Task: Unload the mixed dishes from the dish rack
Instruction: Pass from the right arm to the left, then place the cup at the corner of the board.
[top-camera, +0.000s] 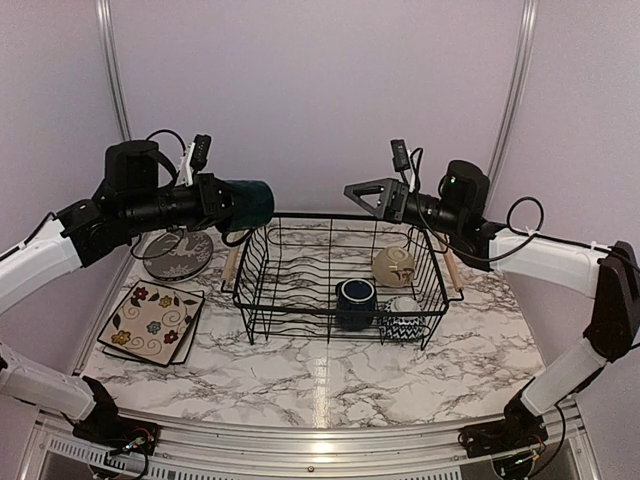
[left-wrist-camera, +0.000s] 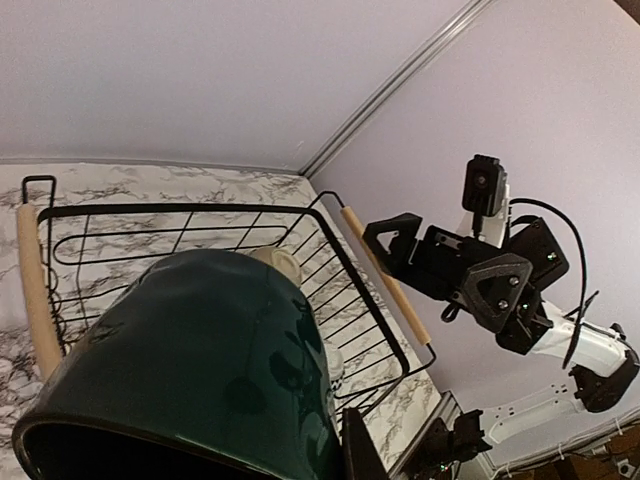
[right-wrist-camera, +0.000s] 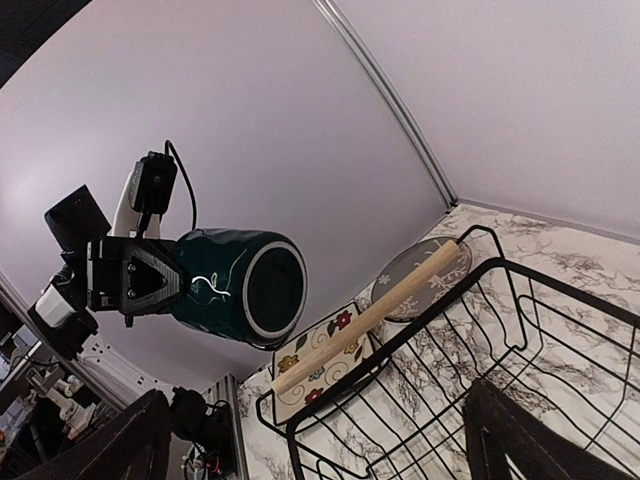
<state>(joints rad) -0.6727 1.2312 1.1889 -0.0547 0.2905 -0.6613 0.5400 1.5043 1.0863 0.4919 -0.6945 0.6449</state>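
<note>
Your left gripper (top-camera: 222, 200) was closed on a dark mug (top-camera: 250, 203), holding it on its side in the air, mouth towards the left. It hung above the table's far-left part, over the rack's left end and to the right of the grey plate (top-camera: 178, 255). The wrist view did not show where on the mug the fingers pinched.

Your right gripper (top-camera: 368, 198) was spread wide and held nothing, hovering over the far rim of the rack (top-camera: 310, 215). The rack stood mid-table towards the far edge. In its right half lay a second mug (top-camera: 355, 300), a beige bowl (top-camera: 393, 266) and a chevron bowl (top-camera: 403, 320). The floral plates (top-camera: 152, 320) were stacked by the left edge.

The main risk, as I judged it, was the glossy, sideways mug slipping or rotating in the grip while you turned it upright. A drop from there could have hit the rack's left end and chipped the mug. Lowering it without moving clear could have set it on the rack's rim, where it might tip. The two grippers faced each other across the rack, so reaching in with the right arm early could have struck the mug.
</note>
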